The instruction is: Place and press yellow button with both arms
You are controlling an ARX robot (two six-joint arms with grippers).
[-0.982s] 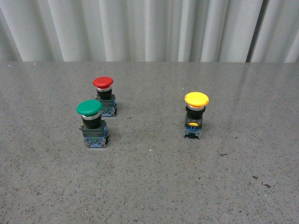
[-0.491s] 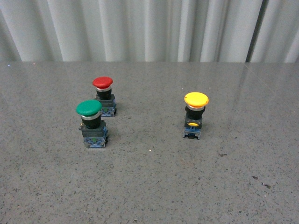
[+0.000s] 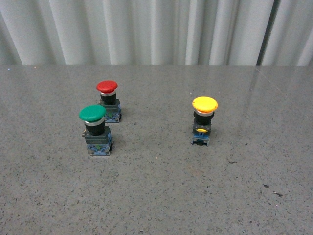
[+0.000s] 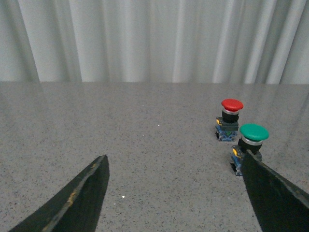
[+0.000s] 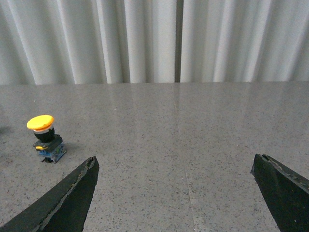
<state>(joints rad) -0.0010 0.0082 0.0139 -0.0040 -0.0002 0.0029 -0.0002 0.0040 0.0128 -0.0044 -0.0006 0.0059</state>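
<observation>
Front view has the yellow button (image 3: pixel 204 120) standing upright on the grey speckled table (image 3: pixel 156 196), right of centre. Its long axis is vertical: the yellow mushroom cap points straight up, the blue-grey base sits flat on the surface, and the yellow mark on its black body faces the camera. Well apart to its left stand the green button (image 3: pixel 95 129) and, just behind that one, the red button (image 3: pixel 108 100), both upright too and close together without touching. A pale pleated curtain (image 3: pixel 146 29) hangs behind the table's far edge. Neither arm appears in this view. From the left wrist, the left gripper (image 4: pixel 174 162) is spread wide with nothing between its dark fingers (image 4: pixel 82 198); the green and red buttons lie beyond it, and one fingertip overlaps the green button's base in the picture. From the right wrist, the right gripper (image 5: pixel 175 162) is likewise spread wide and holds nothing. The yellow button is seen off to one side, beyond and outside one fingertip, untouched and standing clear on the table.
</observation>
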